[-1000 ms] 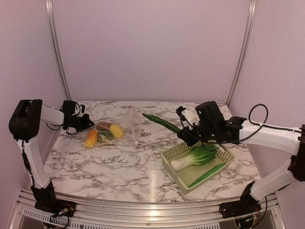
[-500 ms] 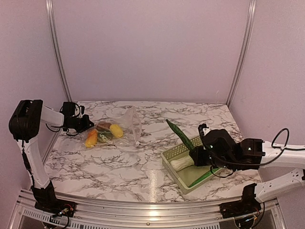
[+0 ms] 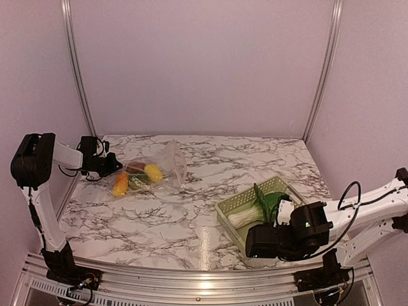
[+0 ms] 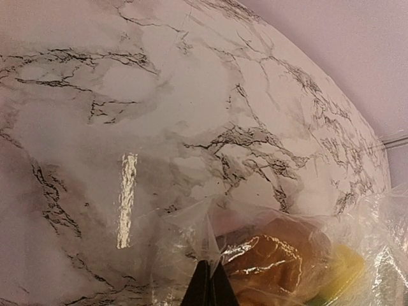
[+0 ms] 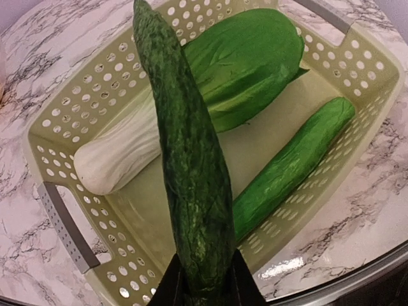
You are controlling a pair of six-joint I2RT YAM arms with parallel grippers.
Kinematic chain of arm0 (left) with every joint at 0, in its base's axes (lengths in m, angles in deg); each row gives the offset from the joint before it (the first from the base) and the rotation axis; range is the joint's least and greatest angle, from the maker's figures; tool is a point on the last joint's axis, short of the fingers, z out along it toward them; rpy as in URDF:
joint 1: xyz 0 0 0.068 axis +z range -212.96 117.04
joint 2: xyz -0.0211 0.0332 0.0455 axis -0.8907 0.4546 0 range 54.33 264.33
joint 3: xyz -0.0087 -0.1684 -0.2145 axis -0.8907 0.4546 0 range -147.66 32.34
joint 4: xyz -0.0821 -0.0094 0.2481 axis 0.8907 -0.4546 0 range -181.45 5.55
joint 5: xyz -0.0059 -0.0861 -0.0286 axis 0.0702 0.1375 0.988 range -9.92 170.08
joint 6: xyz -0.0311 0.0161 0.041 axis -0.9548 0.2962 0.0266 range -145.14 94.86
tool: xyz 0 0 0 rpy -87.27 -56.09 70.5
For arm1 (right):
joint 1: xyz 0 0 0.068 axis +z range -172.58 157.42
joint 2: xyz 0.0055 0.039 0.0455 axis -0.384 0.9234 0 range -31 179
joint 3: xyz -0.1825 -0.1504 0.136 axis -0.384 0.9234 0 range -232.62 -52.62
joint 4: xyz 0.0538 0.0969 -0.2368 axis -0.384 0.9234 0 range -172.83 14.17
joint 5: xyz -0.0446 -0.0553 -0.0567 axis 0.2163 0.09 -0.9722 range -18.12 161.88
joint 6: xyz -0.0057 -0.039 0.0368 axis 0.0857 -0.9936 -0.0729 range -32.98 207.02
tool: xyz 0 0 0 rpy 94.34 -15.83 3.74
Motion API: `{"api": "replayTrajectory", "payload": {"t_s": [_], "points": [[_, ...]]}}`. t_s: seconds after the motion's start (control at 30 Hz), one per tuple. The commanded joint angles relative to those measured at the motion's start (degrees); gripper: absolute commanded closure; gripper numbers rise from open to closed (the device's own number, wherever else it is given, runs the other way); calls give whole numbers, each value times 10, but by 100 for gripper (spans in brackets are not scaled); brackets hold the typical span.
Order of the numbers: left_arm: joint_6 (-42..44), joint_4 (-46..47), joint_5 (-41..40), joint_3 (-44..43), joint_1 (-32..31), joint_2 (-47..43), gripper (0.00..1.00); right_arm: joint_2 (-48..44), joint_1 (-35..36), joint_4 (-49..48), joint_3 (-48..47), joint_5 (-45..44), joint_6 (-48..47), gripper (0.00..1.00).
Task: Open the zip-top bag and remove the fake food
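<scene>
Across the counter point(image 3: 191, 210), work looks half done: near right, the basket point(image 3: 233, 204) holds bok choy point(image 5: 242, 57) and a light cucumber point(image 5: 293, 166); far left, the bag point(image 3: 169, 162) contains potato point(image 4: 274, 255) and lemon point(image 3: 153, 172). Left end effector point(image 4: 209, 284) pinches the bag; right end effector point(image 5: 205, 284) grips a dark cucumber point(image 5: 185, 159).

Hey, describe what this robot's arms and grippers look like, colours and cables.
The left arm and right arm are white tubular links with bulky black joint housings; thin black cables loop along both. The left gripper and right gripper have black fingers tapering to points.
</scene>
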Motion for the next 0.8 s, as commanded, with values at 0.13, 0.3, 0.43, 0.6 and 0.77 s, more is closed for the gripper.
{"api": "replayTrajectory", "payload": {"t_s": [0.13, 0.3, 0.43, 0.6, 0.77], "points": [[-4, 18, 12, 7, 3, 11, 100, -51, 7, 76, 11, -94, 231, 100], [-5, 16, 13, 2, 3, 13, 100, -61, -29, 9, 19, -99, 148, 79], [-4, 9, 14, -7, 3, 12, 100, -48, -43, 0, 6, -105, 111, 54], [-4, 5, 14, -11, 3, 11, 100, -47, -68, -55, 0, -104, 34, 40], [-1, 5, 19, -10, 3, 14, 100, -49, -100, -166, -9, -115, -131, 28]]}}
